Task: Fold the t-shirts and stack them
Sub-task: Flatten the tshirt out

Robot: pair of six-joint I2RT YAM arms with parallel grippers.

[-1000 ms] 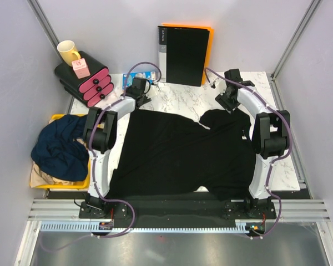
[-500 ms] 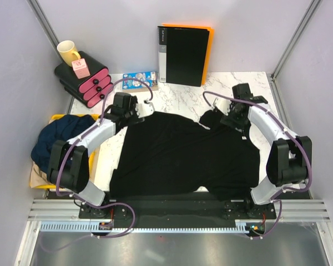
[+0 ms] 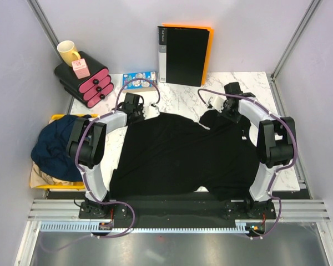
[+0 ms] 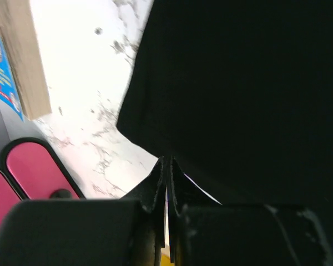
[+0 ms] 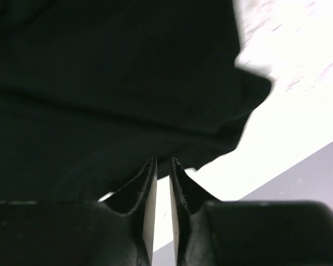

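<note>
1. While both arms reached to the far side of the marble table (image 3: 177, 97), the top view showed a black t-shirt (image 3: 177, 155) spread flat across the table's middle. The left gripper (image 3: 139, 113) sat at the shirt's far left corner and the right gripper (image 3: 228, 112) at its far right sleeve. A navy t-shirt (image 3: 58, 144) lay heaped on a tan t-shirt (image 3: 44, 176) in a yellow tray (image 3: 60, 117) at the left edge. A black binder (image 3: 183, 52) stood against the far wall.
2. Seen from the left wrist, the left gripper (image 4: 166, 163) had its fingers pressed together, empty, above the edge of the black t-shirt (image 4: 238, 83), which filled the right side of the view. Marble table (image 4: 83, 83) and a blue box (image 4: 22, 55) showed to the left.
3. Seen from the right wrist, the right gripper (image 5: 162, 163) had its fingers nearly together, empty, above a folded edge of the black t-shirt (image 5: 100, 72). Bright table (image 5: 288, 72) showed at the right.
</note>
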